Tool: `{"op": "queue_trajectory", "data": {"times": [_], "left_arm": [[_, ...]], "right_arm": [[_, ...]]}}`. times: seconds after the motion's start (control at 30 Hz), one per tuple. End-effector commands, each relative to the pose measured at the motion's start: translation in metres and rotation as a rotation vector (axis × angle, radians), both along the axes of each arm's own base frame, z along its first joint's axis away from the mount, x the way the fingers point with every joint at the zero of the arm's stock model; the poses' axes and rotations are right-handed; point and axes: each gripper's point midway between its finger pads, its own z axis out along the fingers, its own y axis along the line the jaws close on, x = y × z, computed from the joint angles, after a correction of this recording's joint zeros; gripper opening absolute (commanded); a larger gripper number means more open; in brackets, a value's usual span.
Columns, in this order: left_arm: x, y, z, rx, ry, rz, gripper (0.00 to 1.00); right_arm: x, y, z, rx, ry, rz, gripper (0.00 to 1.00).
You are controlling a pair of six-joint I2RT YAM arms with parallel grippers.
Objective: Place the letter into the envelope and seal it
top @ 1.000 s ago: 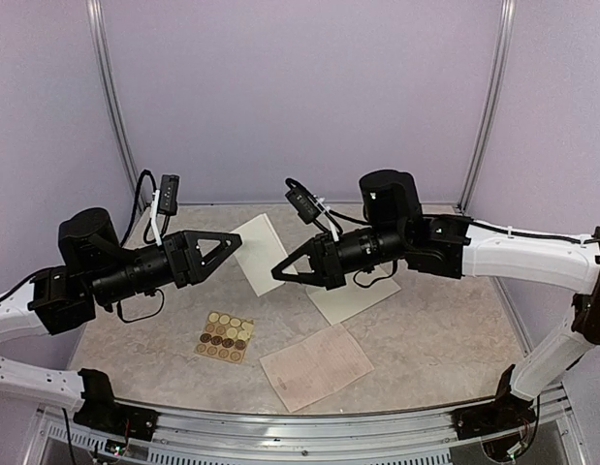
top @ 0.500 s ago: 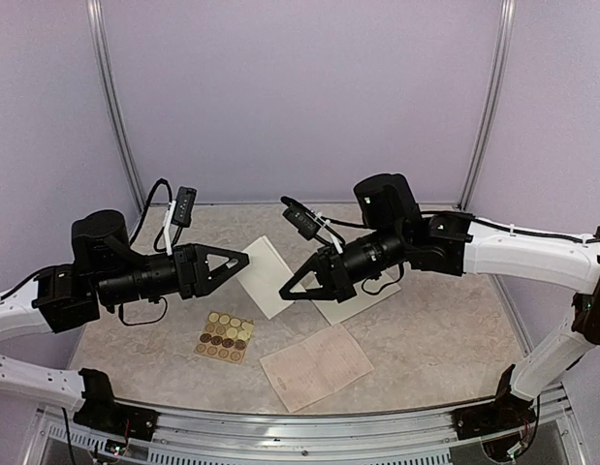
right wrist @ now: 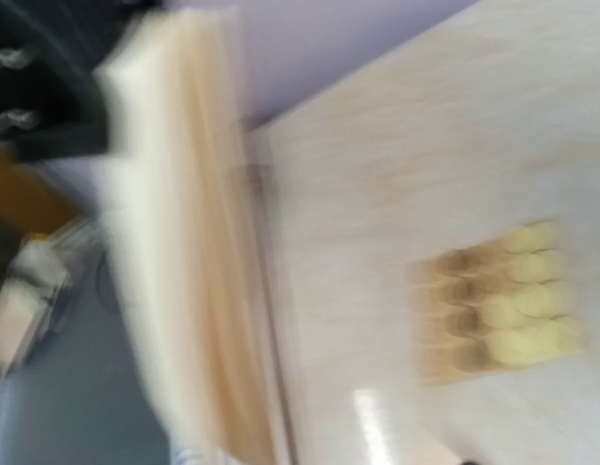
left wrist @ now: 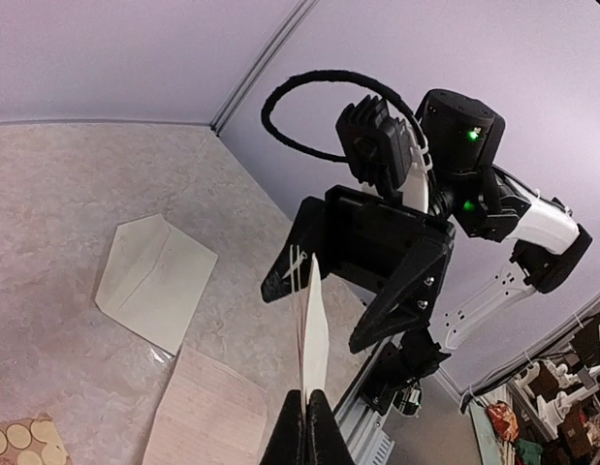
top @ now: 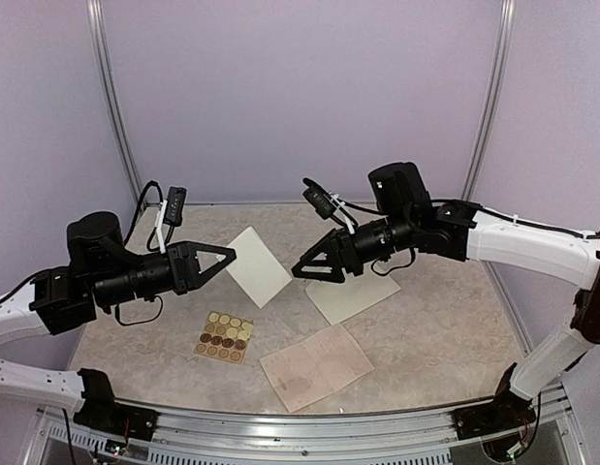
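Note:
A folded cream letter hangs edge-up above the table, with my left gripper shut on its left edge. In the left wrist view the fingertips pinch the thin sheet from below. My right gripper stands open just beyond the letter's right edge, and its spread fingers flank the paper without holding it. The cream envelope lies flat on the table under the right arm, its pointed flap open. The right wrist view is blurred and shows the letter's edge close up.
A pinkish handwritten sheet lies near the front of the table. A tan card of round stickers lies to its left, also blurred in the right wrist view. Walls and metal posts close in the back and sides.
The letter has passed from the right gripper to the left. The left jaws closed on it, and the right jaws opened and drew back to the right.

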Motion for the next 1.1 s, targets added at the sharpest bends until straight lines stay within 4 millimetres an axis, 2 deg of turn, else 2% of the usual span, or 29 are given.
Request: {"op": "queue_trajectory", "data": {"times": [0.0,0.2,0.3,0.47,0.6,0.83,1.07], "left_arm": [[0.020,0.017,-0.012,0.016,0.030,0.084,0.00],[0.045,0.035,-0.028,0.018,0.069,0.143,0.00],[0.051,0.041,-0.033,0.015,0.074,0.160,0.00],[0.062,0.051,-0.045,0.029,0.101,0.190,0.00],[0.067,0.058,-0.050,0.025,0.122,0.212,0.00],[0.073,0.063,-0.058,0.025,0.147,0.231,0.00],[0.075,0.064,-0.059,0.026,0.153,0.229,0.00]], "right_arm": [[0.065,-0.039,-0.019,-0.057,-0.064,-0.198,0.74],[0.150,-0.084,-0.067,-0.141,-0.085,-0.337,0.80],[0.180,-0.096,-0.089,-0.190,-0.089,-0.358,0.82],[0.219,-0.106,-0.127,-0.272,-0.083,-0.346,0.84],[0.246,-0.109,-0.147,-0.311,-0.083,-0.329,0.83],[0.278,-0.115,-0.193,-0.370,-0.015,-0.304,0.82],[0.287,-0.109,-0.224,-0.382,0.032,-0.249,0.82]]}}
